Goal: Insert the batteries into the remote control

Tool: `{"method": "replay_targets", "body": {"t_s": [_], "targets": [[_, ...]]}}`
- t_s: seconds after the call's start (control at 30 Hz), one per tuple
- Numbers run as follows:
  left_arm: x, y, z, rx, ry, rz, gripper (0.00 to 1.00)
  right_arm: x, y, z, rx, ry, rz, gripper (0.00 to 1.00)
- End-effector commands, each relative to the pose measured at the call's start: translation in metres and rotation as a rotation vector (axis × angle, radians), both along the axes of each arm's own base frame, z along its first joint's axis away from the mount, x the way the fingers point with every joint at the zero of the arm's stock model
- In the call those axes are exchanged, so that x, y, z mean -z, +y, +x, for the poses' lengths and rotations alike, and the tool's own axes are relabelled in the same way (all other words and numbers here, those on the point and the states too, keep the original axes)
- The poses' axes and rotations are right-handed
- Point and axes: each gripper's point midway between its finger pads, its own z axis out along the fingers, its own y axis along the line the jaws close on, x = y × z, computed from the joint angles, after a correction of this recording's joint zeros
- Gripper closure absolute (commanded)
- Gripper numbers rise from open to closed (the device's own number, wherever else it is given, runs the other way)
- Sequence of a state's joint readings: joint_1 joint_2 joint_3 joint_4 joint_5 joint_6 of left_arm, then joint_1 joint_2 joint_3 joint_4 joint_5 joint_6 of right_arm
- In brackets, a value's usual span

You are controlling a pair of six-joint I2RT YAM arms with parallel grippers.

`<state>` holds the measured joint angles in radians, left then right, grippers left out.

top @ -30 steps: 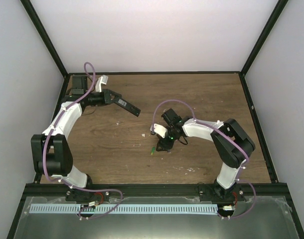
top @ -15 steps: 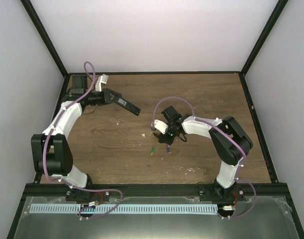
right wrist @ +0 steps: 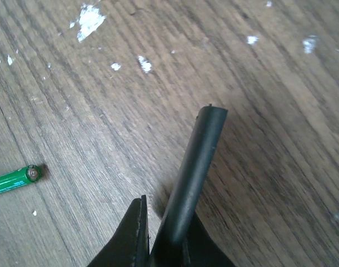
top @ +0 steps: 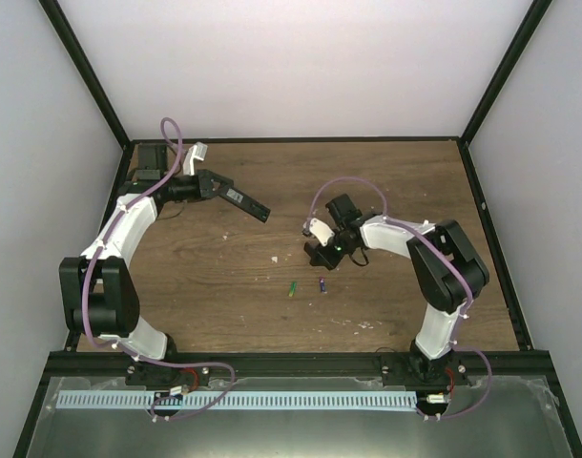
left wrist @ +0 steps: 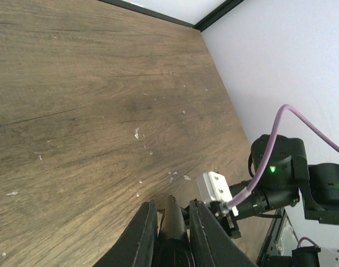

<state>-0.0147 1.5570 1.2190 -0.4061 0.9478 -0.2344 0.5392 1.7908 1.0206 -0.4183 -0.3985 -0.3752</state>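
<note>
Table: brown wooden top (top: 396, 181) with pale flecks, filling the middle of the overhead view between white walls.
Left arm: white and black (top: 119, 239), curving up the left side of the overhead view.
Right arm: white and black (top: 434, 267), bending from lower right toward the centre.
Left gripper (top: 222, 191): upper left of the overhead view, fingers pressed onto one end of the remote.
Right gripper (top: 320, 256): near the centre, fingers pinching a thin black piece low over the wood.
Remote control (top: 247, 203): slim black bar held off the table, pointing toward lower right.
Black cover piece (right wrist: 194, 167): thin, seen edge-on in the right wrist view, jutting up from the fingers.
Green battery (top: 292, 288): lying on the wood, below and left of the right gripper.
Purple battery (top: 322, 284): lying on the wood just right of the green one, apart from it.
</note>
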Motion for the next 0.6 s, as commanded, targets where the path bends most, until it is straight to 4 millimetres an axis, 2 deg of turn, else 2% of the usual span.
{"method": "replay_targets", "body": {"t_s": [0.0, 0.17, 0.47, 0.57], "targets": [[-0.009, -0.002, 0.003, 0.020, -0.024, -0.013, 1.00, -0.006, -0.001, 0.003, 0.077, 0.091, 0.083, 0.96], [-0.008, -0.003, 0.002, 0.025, -0.022, -0.016, 1.00, -0.001, -0.010, 0.004, 0.144, 0.153, 0.109, 0.90], [-0.009, -0.003, 0.001, 0.025, -0.023, -0.017, 1.00, 0.019, -0.017, 0.001, 0.179, 0.247, 0.106, 0.90], [-0.009, -0.002, 0.001, 0.024, -0.024, -0.014, 1.00, 0.023, -0.025, 0.005, 0.215, 0.234, 0.080, 0.86]]}}
